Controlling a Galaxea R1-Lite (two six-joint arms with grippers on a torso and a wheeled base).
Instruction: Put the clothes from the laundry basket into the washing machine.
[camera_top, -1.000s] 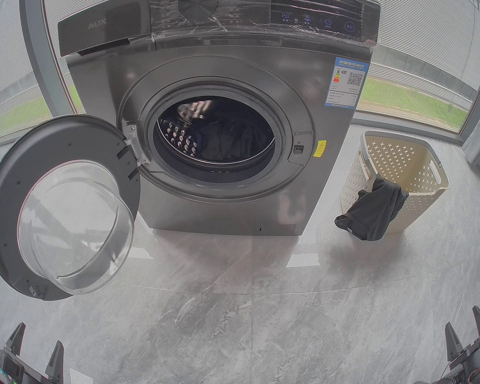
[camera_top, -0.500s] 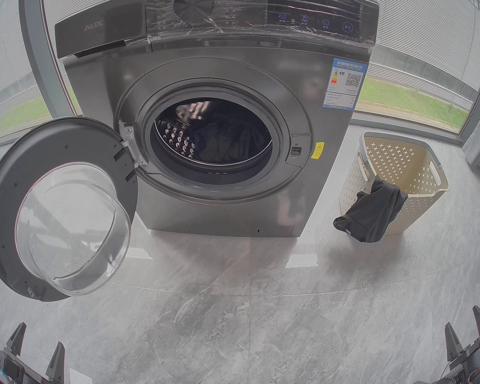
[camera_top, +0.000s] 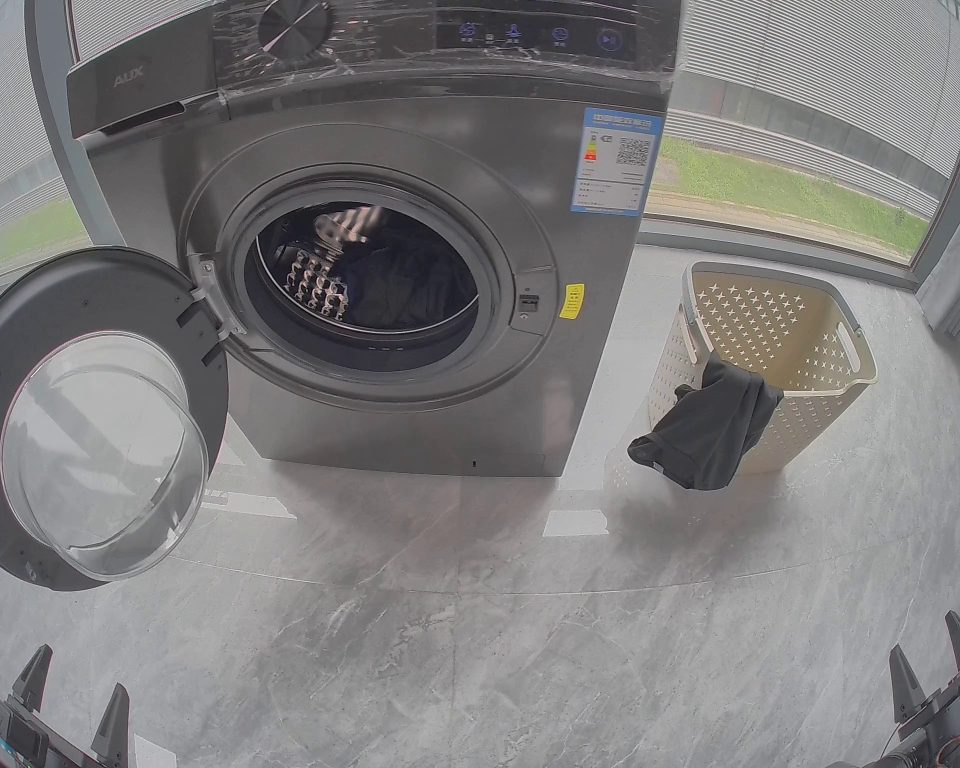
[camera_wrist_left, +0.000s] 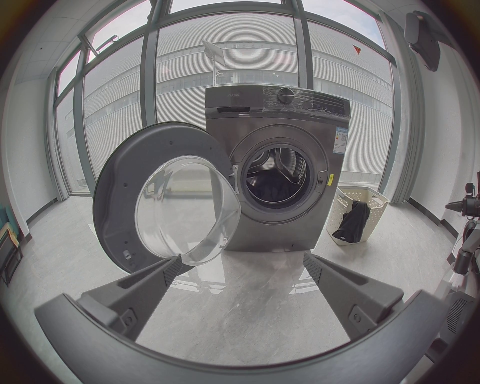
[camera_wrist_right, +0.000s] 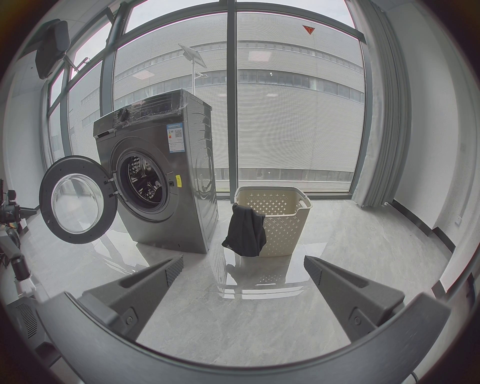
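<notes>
A grey washing machine (camera_top: 400, 130) stands with its round door (camera_top: 100, 420) swung open to the left; dark clothes (camera_top: 400, 285) lie inside the drum. To its right sits a cream laundry basket (camera_top: 800, 330) with a dark garment (camera_top: 705, 430) hanging over its front rim. My left gripper (camera_top: 70, 700) is open at the bottom left, far from the machine. My right gripper (camera_top: 930, 670) is open at the bottom right, well short of the basket. In the right wrist view the garment (camera_wrist_right: 245, 231) and basket (camera_wrist_right: 280, 210) lie ahead of the open right gripper (camera_wrist_right: 240, 280). The left gripper (camera_wrist_left: 240, 277) faces the door (camera_wrist_left: 150, 195).
Grey marble floor (camera_top: 480, 630) stretches between me and the machine. Large windows (camera_top: 820, 120) run behind the machine and basket. Bright window reflections show on the floor before the machine. A curtain (camera_wrist_right: 390, 125) hangs at the far right.
The whole head picture has shifted left, so the camera has turned right. The washing machine, basket and garment keep their places relative to each other. Both grippers stay the same.
</notes>
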